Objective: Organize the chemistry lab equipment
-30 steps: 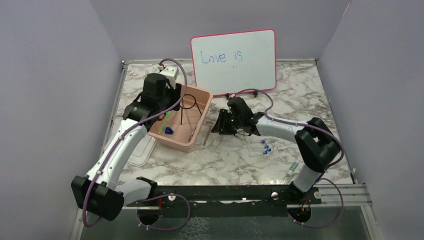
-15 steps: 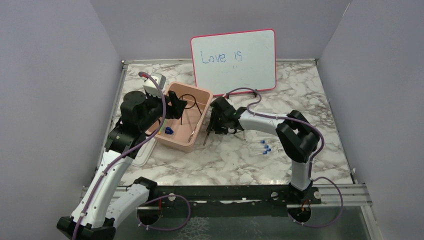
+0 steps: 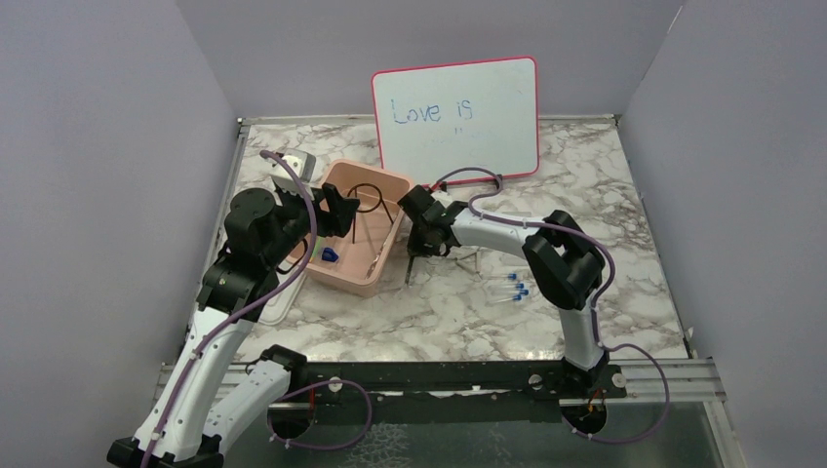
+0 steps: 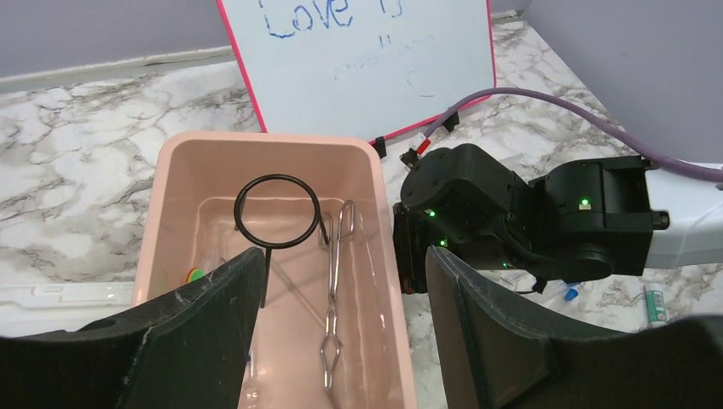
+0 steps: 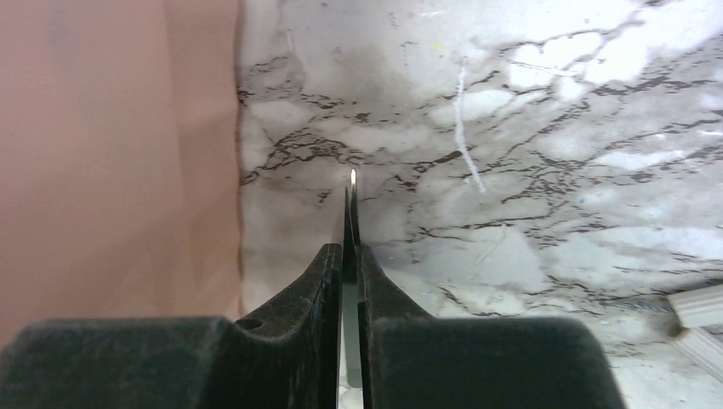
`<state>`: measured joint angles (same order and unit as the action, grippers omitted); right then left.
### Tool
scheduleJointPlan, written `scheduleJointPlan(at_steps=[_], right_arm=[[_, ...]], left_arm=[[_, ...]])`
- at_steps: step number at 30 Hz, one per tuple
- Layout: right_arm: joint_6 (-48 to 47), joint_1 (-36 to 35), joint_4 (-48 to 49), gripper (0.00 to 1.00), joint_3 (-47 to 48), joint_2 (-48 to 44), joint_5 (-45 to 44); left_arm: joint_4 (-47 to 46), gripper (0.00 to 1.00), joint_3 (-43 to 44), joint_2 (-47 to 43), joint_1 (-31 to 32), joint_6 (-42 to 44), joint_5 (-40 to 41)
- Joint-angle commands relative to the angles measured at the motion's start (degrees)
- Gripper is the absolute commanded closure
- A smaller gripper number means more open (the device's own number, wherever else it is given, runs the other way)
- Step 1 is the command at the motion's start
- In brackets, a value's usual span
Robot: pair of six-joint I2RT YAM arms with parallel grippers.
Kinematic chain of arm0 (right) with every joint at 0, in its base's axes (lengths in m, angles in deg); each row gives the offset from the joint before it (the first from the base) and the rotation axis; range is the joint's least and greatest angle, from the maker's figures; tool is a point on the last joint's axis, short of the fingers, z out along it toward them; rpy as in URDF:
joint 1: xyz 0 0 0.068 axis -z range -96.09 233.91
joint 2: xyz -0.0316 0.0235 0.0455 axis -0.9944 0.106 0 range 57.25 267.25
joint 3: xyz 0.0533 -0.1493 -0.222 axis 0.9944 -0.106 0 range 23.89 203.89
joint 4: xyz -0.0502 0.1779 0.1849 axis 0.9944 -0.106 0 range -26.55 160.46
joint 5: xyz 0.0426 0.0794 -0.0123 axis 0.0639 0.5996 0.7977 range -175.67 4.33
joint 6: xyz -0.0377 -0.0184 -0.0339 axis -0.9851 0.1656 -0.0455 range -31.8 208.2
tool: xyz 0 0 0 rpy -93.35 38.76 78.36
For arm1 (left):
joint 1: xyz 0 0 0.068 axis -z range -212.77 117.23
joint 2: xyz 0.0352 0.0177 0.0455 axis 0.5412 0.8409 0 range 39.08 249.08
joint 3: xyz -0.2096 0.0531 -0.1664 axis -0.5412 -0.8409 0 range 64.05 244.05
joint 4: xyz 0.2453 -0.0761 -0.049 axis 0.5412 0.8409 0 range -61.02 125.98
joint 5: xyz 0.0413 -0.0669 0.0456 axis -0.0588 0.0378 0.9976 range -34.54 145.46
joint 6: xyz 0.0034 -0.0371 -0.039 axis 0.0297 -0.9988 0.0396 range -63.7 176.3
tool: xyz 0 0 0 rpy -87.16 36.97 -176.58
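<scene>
Far L: white lid [image 3: 280,298] lies flat on the marble table [image 3: 605,214], by the pink tub [image 3: 343,281]. Your L gripper [image 4: 343,254] hangs over the tub's near end, fingers wide apart, nothing btwn them. In the tub: black ring stand [image 4: 276,211], thin metal tongs [image 4: 337,315] lengthwise just R of it, small blue piece [image 3: 330,255] near the front. Just outside the tub's R wall, your R gripper [image 5: 349,256] points down, fingers pinched tight on a thin dark stick [image 5: 351,213]; can't tell if its tip touches the table. Further R: blue-cap tubes [image 3: 515,285] loose on the table, well apart from the tub. Whiteboard [image 3: 455,117] stands at the back.
</scene>
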<state>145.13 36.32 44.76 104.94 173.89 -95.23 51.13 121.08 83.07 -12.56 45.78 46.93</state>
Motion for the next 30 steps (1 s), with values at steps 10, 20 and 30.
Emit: scheduleJointPlan(at_steps=[10,20,30], right_arm=[[-3.3,-0.5,-1.2,0.97,-4.0,-14.1,-6.8],[-7.0,-2.3,2.8,0.96,1.3,-23.5,-4.3],[0.4,-11.5,3.1,0.96,14.8,-9.4,-13.3]], left_arm=[[-0.3,0.27,0.4,-1.2,-0.3,1.7,2.5],[1.6,0.27,4.3,-2.7,-0.2,0.7,11.8],[1.7,0.24,5.1,-7.4,-0.2,-0.7,22.1]])
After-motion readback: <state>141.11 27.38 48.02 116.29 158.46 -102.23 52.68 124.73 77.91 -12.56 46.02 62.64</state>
